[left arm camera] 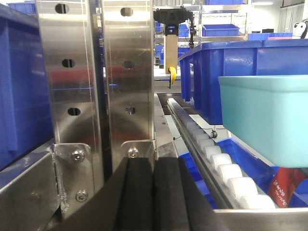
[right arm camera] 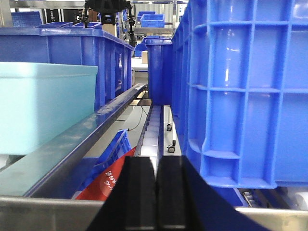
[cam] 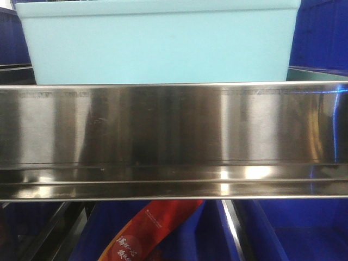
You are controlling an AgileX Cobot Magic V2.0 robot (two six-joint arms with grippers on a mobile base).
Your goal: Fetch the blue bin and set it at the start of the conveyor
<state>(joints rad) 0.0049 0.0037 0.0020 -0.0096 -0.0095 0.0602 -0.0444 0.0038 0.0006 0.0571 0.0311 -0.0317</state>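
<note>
Exterior front-facing view: blue bin [cam: 157, 43] sits just behind the steel shelf rail [cam: 174, 125], and the rail hides its base. Left gripper [left arm camera: 154, 166] and right gripper [right arm camera: 156, 166]: pads pressed together, holding nothing, with the lower ends cut off by the frame.

A steel rail [cam: 174, 125] blocks blue bin [cam: 157, 43] (crates [cam: 321, 32] flanking).

Polished steel shelf rail [cam: 174, 136], perforated steel uprights [left arm camera: 127, 72], white roller track [left arm camera: 217, 160], dark blue crates [right arm camera: 240, 96], possibly ceiling lights [left arm camera: 262, 3] beyond
</note>
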